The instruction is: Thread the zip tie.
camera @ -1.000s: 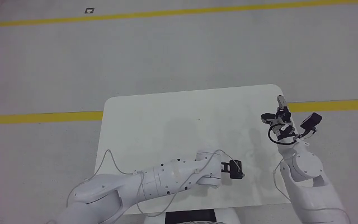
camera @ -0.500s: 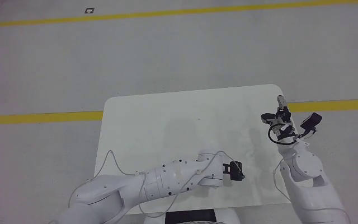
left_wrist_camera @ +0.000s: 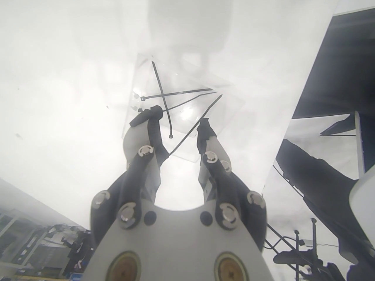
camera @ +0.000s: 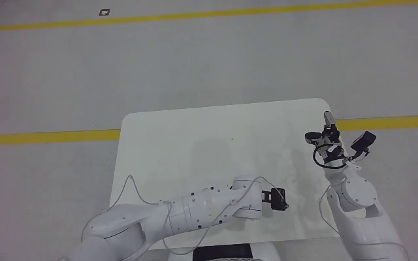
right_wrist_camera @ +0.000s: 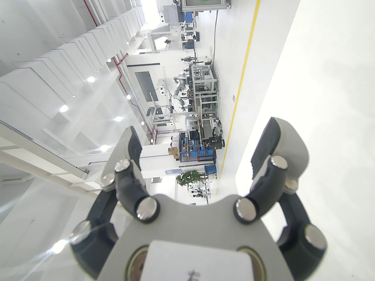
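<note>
**Zip tie lies slantwise in the mouth of the left claw**

One black zip tie (left_wrist_camera: 187, 133) lies across a clear tray (left_wrist_camera: 224, 103) on the white surface (camera: 196, 143). Its long axis runs diagonally between the spread fingers of the left claw (left_wrist_camera: 177, 116), which grips nothing. More ties (left_wrist_camera: 164, 96) cross just beyond. The right claw (right_wrist_camera: 202, 147), also spread and empty, hangs by the surface's right edge, well apart, so I'd say the left arm is nearer for the pinch.

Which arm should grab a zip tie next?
Left. The left hand, open, sits over the zip ties in the clear tray; the right hand, also open, faces out into the room.
</note>
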Robot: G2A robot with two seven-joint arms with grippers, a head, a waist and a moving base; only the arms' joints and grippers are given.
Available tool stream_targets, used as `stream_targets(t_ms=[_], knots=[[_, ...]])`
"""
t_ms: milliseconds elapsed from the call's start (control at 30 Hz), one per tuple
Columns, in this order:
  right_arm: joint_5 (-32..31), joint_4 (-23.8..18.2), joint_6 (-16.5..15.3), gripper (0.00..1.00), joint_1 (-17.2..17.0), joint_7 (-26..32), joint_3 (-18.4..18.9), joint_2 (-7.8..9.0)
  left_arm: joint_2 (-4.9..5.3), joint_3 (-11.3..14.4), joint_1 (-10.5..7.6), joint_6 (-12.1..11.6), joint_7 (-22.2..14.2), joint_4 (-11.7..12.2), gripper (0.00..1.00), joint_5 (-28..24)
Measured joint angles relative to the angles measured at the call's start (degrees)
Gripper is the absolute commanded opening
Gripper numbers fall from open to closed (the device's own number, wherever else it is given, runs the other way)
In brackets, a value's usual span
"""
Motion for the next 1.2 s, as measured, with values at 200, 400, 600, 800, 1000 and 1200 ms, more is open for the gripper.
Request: stream_targets(t_ms=[200, 400, 600, 800, 1000, 1200], knots=[[0.0, 0.0, 0.0, 1.0, 0.0, 0.0, 0.0, 0.0, -0.33, 0.0, 0.4, 0.0, 0.28, 0.81, 0.3, 0.05], [0.0, 0.0, 0.0, 1.0, 0.0, 0.0, 0.0, 0.0, -0.8, 0.0, 0.73, 0.0, -0.36, 1.54, 0.31, 0.02], [0.0, 0.0, 0.0, 1.0, 0.0, 0.0, 0.0, 0.0, -1.36, 0.0, 0.95, 0.0, -1.48, 2.5, 0.31, 0.47], [0.0, 0.0, 0.0, 1.0, 0.0, 0.0, 0.0, 0.0, -1.87, 0.0, 1.17, 0.0, -1.45, 3.35, 0.28, 1.33], [0.0, 0.0, 0.0, 1.0, 0.0, 0.0, 0.0, 0.0, -2.34, 0.0, 1.33, 0.0, -1.45, 4.13, 0.24, 2.11], [0.0, 0.0, 0.0, 1.0, 0.0, 0.0, 0.0, 0.0, -2.7, 0.0, 1.28, 0.0, -1.45, 4.64, 0.2, 2.45]])
